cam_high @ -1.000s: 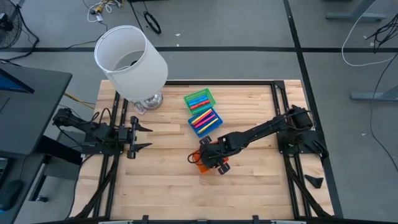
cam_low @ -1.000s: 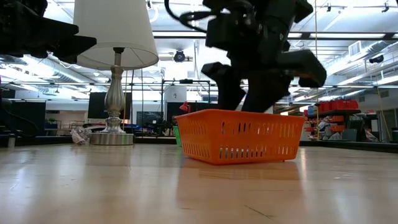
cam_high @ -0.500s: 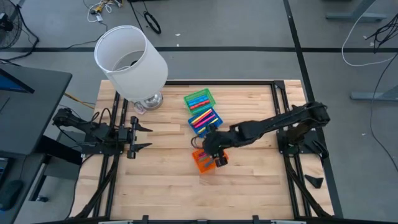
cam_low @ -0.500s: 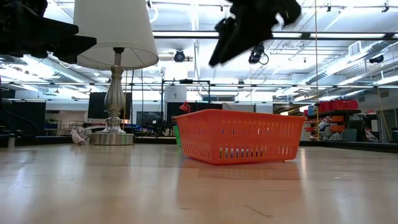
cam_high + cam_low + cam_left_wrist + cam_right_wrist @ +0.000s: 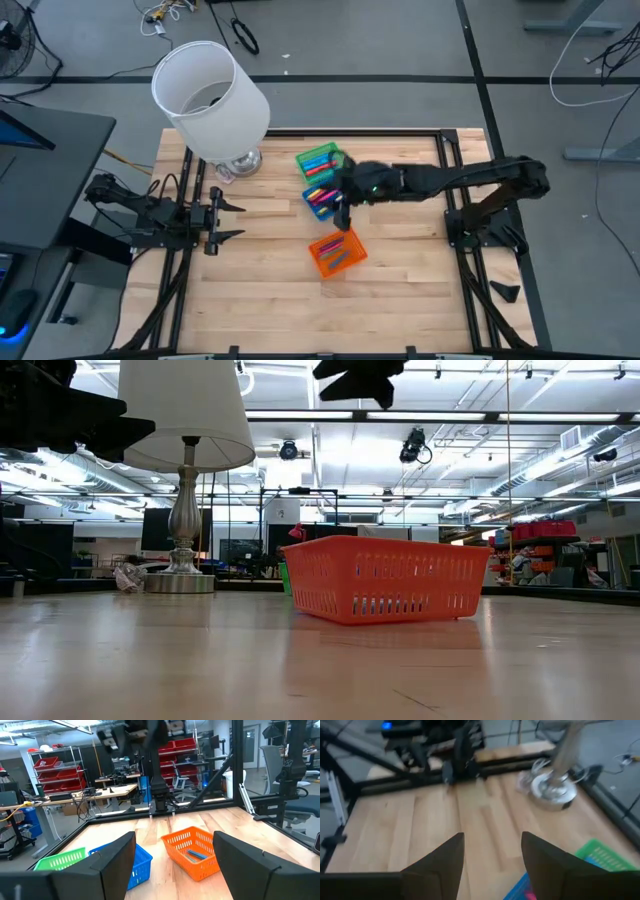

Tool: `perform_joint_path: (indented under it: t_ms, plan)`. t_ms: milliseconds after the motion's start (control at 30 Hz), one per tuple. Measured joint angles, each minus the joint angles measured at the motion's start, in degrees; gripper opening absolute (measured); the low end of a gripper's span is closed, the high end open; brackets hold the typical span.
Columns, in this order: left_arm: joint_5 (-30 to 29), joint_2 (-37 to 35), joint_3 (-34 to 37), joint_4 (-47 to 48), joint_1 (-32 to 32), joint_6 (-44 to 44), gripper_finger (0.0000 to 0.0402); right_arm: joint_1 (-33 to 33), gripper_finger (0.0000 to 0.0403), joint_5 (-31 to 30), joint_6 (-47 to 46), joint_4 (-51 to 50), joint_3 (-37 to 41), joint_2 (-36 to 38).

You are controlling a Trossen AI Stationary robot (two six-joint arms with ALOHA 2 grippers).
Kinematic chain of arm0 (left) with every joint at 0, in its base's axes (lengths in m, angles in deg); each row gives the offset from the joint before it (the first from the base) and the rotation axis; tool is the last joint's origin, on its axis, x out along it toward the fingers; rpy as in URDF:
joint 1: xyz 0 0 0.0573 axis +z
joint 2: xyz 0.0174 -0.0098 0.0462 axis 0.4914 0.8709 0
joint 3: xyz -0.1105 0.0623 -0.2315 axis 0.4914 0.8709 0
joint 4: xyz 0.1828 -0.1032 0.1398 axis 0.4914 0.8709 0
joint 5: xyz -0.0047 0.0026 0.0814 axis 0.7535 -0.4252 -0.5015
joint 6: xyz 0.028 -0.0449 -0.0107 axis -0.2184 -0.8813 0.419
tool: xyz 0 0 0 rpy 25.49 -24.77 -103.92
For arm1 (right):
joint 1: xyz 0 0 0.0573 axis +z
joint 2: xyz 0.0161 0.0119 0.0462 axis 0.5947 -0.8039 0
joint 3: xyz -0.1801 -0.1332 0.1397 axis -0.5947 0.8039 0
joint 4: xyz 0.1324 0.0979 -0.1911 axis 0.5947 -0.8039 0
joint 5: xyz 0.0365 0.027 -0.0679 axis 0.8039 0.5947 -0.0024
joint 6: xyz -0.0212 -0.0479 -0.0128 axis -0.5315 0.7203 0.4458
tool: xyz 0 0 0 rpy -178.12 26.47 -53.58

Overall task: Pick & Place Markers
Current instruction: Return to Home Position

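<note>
Tabletop (image 5: 250, 270), from above: markers (image 5: 325, 190) are seen only inside 3 trays (image 5: 316, 252), none loose; placing is judged done, homing left. Right gripper (image 5: 341, 215) hangs over them, left gripper (image 5: 240, 220) is parked at the edge. Wrist views: both are spread, empty.

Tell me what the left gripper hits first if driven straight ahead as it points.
Probably the orange tray, framed between the open fingers of the left gripper in its wrist view; the blue tray sits just beside that line. Depth is unclear.
</note>
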Motion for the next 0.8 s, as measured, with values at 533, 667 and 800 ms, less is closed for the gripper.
perform_joint_path:
  t_ms: [533, 667, 800]
  plan:
    - [0.0, 0.0, 0.0, 0.0, 0.0, 0.0, 0.0273, -7.0, 0.0199, 0.0, 4.5, 24.5, 29.9, 22.6]
    - [0.0, 0.0, 0.0, 0.0, 0.0, 0.0, 0.0273, -9.9, 0.0199, -0.1, 4.6, 30.1, 38.4, 28.6]
    - [0.0, 0.0, 0.0, 0.0, 0.0, 0.0, 0.0273, -12.3, 0.0199, -0.1, 4.6, 34.5, 46.4, 35.1]
